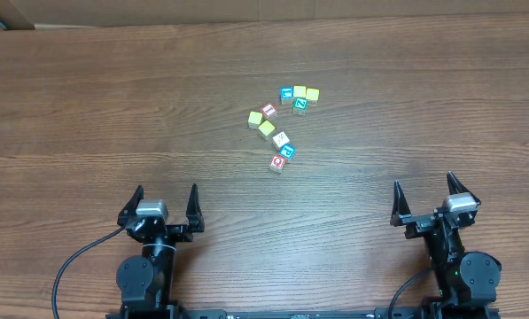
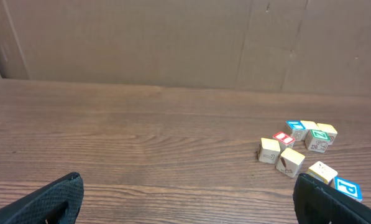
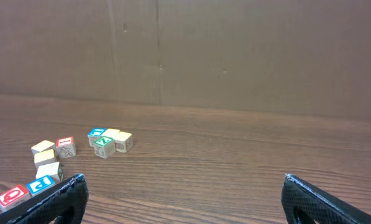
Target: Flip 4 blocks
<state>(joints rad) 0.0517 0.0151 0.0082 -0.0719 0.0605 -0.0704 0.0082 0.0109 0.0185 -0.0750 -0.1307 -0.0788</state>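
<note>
Several small letter cubes lie in a loose cluster at the middle of the table. Among them are the red-framed Q block (image 1: 277,163), the blue P block (image 1: 288,151), the pale block (image 1: 281,139) and the green Z block (image 1: 299,105). My left gripper (image 1: 167,199) moves above the table near the front edge, left of the cluster, open and empty. In the left wrist view the Z block (image 2: 320,134), pale block (image 2: 322,171) and P block (image 2: 348,188) sit to the right. My right gripper (image 1: 423,195) stands open at the front right. Its view shows the Q (image 3: 11,197), P (image 3: 41,184) and Z (image 3: 102,145) blocks.
Plain yellow cubes (image 1: 306,92), a blue-faced cube (image 1: 286,93) and a red-faced cube (image 1: 268,111) share the cluster. A cardboard wall (image 2: 173,43) stands along the table's far edge. A black cable (image 1: 69,266) runs beside the left arm's base.
</note>
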